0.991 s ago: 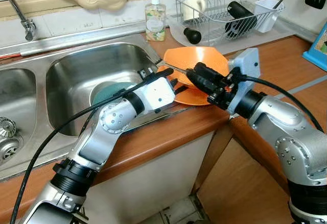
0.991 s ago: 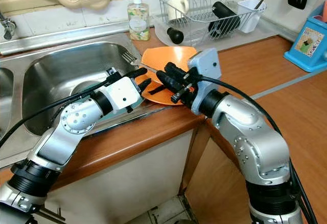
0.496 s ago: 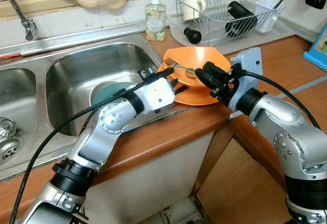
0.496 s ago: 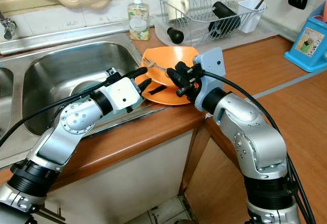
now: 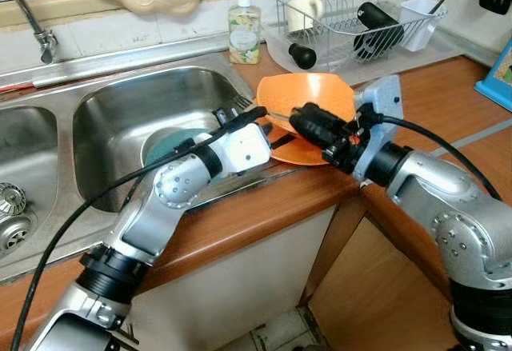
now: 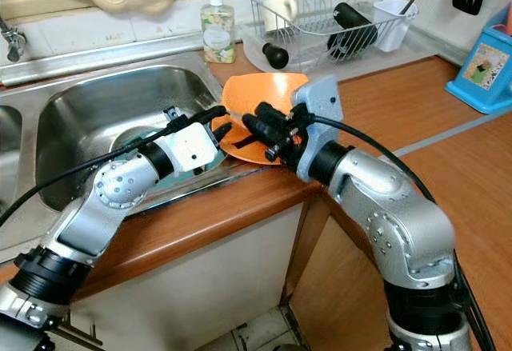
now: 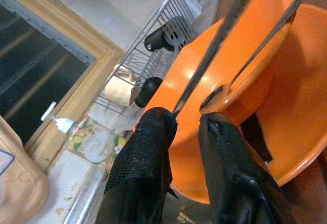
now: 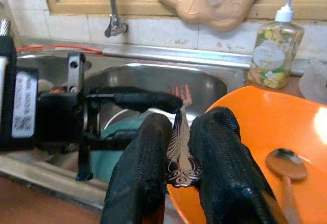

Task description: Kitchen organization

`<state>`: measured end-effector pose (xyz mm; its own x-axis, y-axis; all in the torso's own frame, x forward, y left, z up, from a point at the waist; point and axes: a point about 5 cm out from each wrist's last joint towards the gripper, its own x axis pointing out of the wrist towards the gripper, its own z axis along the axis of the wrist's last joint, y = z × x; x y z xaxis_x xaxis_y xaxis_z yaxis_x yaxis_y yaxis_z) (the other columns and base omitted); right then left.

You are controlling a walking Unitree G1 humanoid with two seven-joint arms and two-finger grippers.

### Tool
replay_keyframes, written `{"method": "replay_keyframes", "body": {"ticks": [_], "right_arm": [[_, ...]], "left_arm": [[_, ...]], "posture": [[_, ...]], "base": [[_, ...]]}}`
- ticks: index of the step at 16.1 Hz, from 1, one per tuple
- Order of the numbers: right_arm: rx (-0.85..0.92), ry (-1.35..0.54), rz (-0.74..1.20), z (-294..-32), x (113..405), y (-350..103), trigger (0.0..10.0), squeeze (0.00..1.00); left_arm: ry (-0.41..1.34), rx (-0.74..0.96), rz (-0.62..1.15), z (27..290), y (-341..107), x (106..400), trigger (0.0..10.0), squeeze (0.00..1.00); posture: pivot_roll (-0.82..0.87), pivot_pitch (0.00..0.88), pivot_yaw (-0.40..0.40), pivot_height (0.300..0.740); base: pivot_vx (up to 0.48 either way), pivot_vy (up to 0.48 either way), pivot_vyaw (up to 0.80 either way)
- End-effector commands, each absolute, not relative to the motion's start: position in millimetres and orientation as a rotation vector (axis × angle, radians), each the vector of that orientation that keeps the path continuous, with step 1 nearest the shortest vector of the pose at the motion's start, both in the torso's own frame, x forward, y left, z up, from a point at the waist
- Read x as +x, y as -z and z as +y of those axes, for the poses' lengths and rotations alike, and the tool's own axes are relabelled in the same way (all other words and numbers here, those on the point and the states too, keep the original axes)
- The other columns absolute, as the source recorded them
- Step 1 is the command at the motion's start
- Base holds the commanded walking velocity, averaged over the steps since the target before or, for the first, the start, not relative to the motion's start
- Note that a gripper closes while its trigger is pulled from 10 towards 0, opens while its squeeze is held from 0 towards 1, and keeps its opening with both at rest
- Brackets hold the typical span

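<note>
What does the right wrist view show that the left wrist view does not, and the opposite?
Right wrist view, not the left: the tap, the sink with a teal plate in it, and the right claw shut on the fork.
Left wrist view, not the right: the dish rack.
Both: the orange bowl, the spoon in it, the fork and the soap bottle.
</note>
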<state>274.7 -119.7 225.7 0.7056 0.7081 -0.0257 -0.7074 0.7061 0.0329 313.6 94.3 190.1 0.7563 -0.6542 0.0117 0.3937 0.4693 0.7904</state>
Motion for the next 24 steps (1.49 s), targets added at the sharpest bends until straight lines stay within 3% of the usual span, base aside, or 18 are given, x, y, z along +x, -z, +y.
{"method": "replay_keyframes", "body": {"ticks": [1, 7, 8, 9, 11, 13, 14, 15, 16, 17, 19, 21, 22, 23, 24], "right_arm": [[0.016, -0.853, 0.059, -111, 268, -223, 0.0, 0.0], [0.042, -0.838, 0.053, -111, 270, -226, 0.0, 0.0], [0.043, -0.835, 0.048, -111, 270, -227, 0.0, 0.0], [0.052, -0.833, 0.04, -111, 270, -228, 0.0, 0.0], [0.055, -0.822, 0.039, -112, 271, -229, 0.0, 0.0], [0.057, -0.816, 0.041, -112, 272, -229, 2.7, 0.0], [0.057, -0.816, 0.041, -112, 272, -229, 3.0, 0.0], [0.055, -0.817, 0.041, -112, 272, -229, 5.6, 0.0], [0.058, -0.815, 0.043, -111, 272, -229, 10.0, 0.0], [0.069, -0.819, 0.041, -110, 273, -228, 10.0, 1.0], [0.11, -0.837, 0.039, -108, 272, -229, 10.0, 1.0], [0.01, -0.758, 0.012, -112, 274, -227, 10.0, 1.0], [-0.014, -0.805, 0.028, -109, 270, -224, 10.0, 1.0], [-0.054, -0.832, 0.088, -107, 266, -219, 10.0, 1.0], [-0.059, -0.859, 0.099, -105, 263, -217, 10.0, 1.0]], "left_arm": [[0.627, 0.889, -0.358, 98, -197, 317, 10.0, 0.0], [0.644, 0.895, -0.348, 99, -193, 316, 10.0, 0.0], [0.652, 0.898, -0.349, 98, -192, 316, 7.4, 0.0], [0.665, 0.896, -0.344, 97, -190, 315, 0.0, 0.0], [0.672, 0.88, -0.335, 97, -189, 314, 0.0, 0.0], [0.676, 0.871, -0.317, 98, -187, 315, 0.0, 0.0], [0.677, 0.871, -0.314, 99, -187, 315, 0.0, 0.0], [0.677, 0.876, -0.312, 100, -187, 315, 0.0, 0.0], [0.678, 0.888, -0.312, 101, -187, 315, 0.0, 0.0], [0.678, 0.905, -0.312, 103, -187, 315, 0.0, 0.0], [0.669, 0.918, -0.308, 107, -188, 317, 0.0, 0.0], [0.617, 0.966, -0.274, 127, -190, 326, 0.0, 0.0], [0.593, 0.995, -0.248, 137, -189, 330, 0.0, 0.0], [0.549, 1.034, -0.19, 152, -188, 337, 3.2, 0.0], [0.529, 1.058, -0.154, 160, -186, 342, 4.2, 0.0]], "posture": [[-0.14, 0.0, 0.035, 0.74], [-0.14, 0.0, 0.033, 0.74], [-0.14, 0.0, 0.035, 0.74], [-0.14, 0.0, 0.035, 0.74], [-0.14, 0.0, 0.036, 0.74], [-0.14, 0.0, 0.035, 0.74], [-0.14, 0.0, 0.035, 0.74], [-0.13, 0.0, 0.034, 0.74], [-0.13, 0.0, 0.034, 0.74], [-0.13, 0.0, 0.034, 0.74], [-0.13, 0.0, 0.034, 0.74], [-0.14, 0.0, 0.037, 0.74], [-0.14, 0.0, 0.038, 0.74], [-0.13, 0.0, 0.037, 0.74], [-0.13, 0.0, 0.037, 0.74]], "base": [[0.0, 0.0, 0.0], [0.0, 0.0, 0.0], [0.0, 0.0, 0.0], [0.0, 0.0, 0.0], [0.0, 0.0, 0.0], [0.0, 0.0, 0.0], [0.0, 0.0, 0.0], [0.0, 0.0, 0.0], [0.0, 0.0, 0.0], [0.0, 0.0, 0.0], [0.0, 0.0, 0.0], [0.0, 0.0, 0.0], [0.0, 0.0, 0.0], [0.0, 0.0, 0.0], [0.0, 0.0, 0.0]]}}
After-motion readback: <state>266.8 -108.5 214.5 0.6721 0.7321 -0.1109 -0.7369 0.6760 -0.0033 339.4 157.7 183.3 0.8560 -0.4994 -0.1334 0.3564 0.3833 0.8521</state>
